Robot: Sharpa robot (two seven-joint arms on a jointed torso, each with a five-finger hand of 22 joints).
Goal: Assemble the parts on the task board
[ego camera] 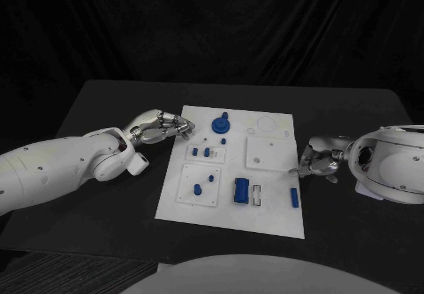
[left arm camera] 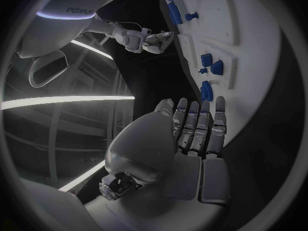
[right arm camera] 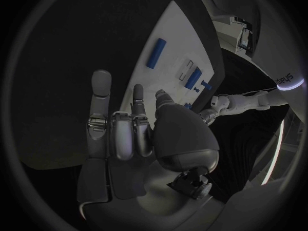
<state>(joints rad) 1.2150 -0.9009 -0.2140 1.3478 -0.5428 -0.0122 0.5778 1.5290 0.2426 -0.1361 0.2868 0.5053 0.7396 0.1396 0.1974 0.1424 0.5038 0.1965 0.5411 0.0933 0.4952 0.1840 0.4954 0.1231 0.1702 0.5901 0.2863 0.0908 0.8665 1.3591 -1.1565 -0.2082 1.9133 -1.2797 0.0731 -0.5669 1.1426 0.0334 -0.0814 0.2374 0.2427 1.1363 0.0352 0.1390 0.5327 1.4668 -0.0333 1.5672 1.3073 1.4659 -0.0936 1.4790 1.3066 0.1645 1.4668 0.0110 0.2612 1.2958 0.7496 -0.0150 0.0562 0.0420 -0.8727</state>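
The white task board (ego camera: 265, 214) lies in the middle of the table. On it are a round blue knob (ego camera: 221, 125), several small blue pegs (ego camera: 207, 152), a large blue block (ego camera: 240, 190) and a blue bar (ego camera: 294, 197). My left hand (ego camera: 163, 128) is at the board's far left edge, beside the knob; its fingers (left arm camera: 195, 123) lie straight with nothing in them. My right hand (ego camera: 318, 162) hovers at the board's right edge, above the bar. One of its fingers (right arm camera: 99, 90) is straight, the others partly bent, and it holds nothing.
The black table (ego camera: 106, 202) runs bare on both sides of the board. The left wrist view shows the board (left arm camera: 256, 46), blue pegs (left arm camera: 207, 60) and the right hand (left arm camera: 151, 40) across it. The right wrist view shows the bar (right arm camera: 157, 53) and the block (right arm camera: 194, 77).
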